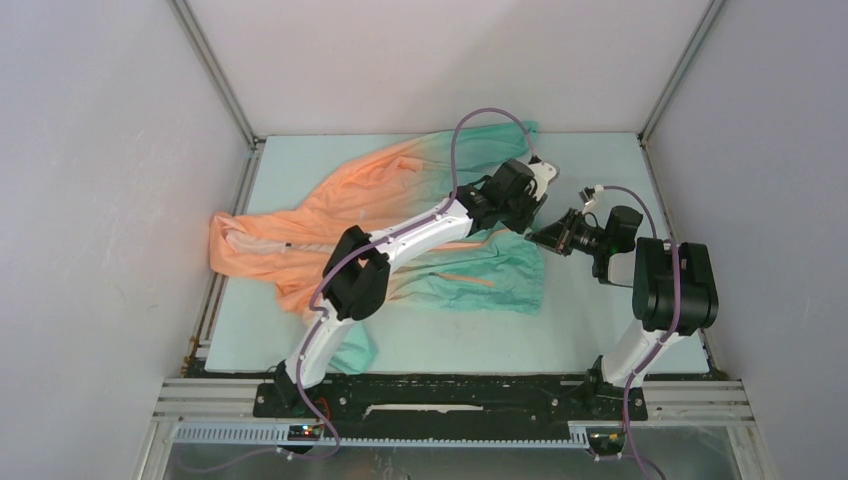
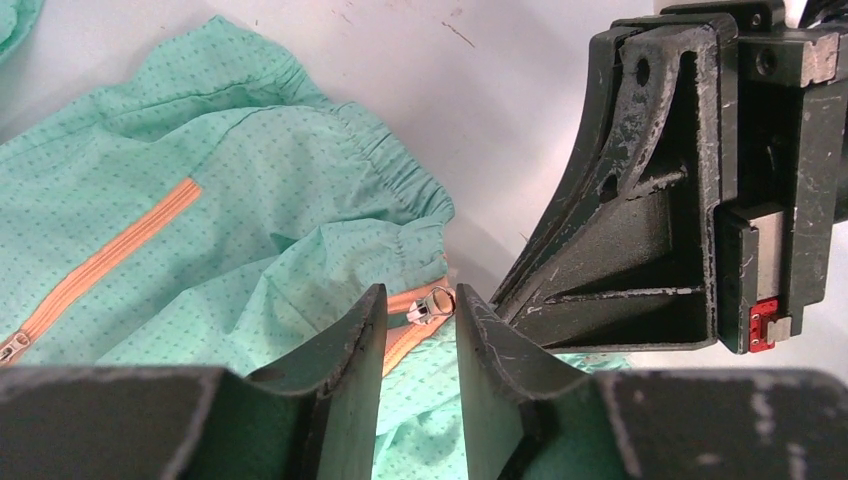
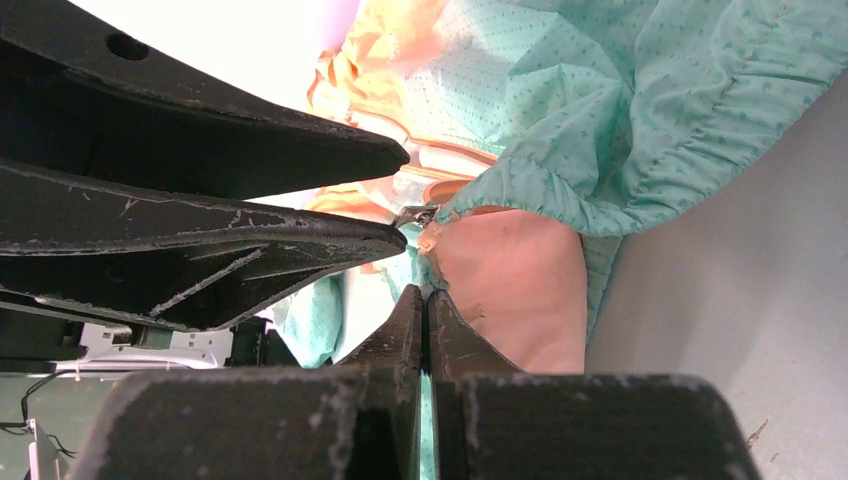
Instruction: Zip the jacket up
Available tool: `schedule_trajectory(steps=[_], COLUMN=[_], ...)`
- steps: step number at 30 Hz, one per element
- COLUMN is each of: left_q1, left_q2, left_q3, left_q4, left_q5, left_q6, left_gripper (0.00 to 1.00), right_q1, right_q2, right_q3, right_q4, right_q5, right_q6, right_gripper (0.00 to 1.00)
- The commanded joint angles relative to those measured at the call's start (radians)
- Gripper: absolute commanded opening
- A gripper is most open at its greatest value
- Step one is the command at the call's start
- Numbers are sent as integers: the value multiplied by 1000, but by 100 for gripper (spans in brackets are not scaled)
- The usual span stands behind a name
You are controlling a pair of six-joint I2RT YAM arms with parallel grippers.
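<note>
The jacket (image 1: 380, 190) lies spread on the table, peach-orange on the left and teal on the right. My left gripper (image 1: 527, 215) reaches across it to the right-hand hem. In the left wrist view the left gripper (image 2: 420, 297) is open by a narrow gap, with the small metal zipper pull (image 2: 432, 303) on the orange zipper tape just past its tips. My right gripper (image 3: 427, 292) is shut on the jacket's (image 3: 600, 100) teal hem beside the zipper end. The pull (image 3: 415, 214) sits just above that pinch.
The right gripper's black body (image 2: 680, 200) stands close on the right of the left gripper's fingers. An orange pocket strip (image 2: 110, 255) runs across the teal panel. Side walls (image 1: 120, 200) enclose the pale table (image 1: 600, 330).
</note>
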Motion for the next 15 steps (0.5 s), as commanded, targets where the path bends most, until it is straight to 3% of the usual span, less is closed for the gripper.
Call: schedule_trajectory(steps=[1,15], left_q1=[6,6], left_q2=[-63,-29], left_q3=[-14,27], left_q4=[34,5], left_q5=[-6,11], left_q6=[7,1], left_gripper=[34,28], right_q1=[5,5], right_q2=[-28,-29], right_q3=[27,26], right_q4=[14,14], right_q5=[-17,-22], right_q6=[-22,-21], right_gripper=[0,0])
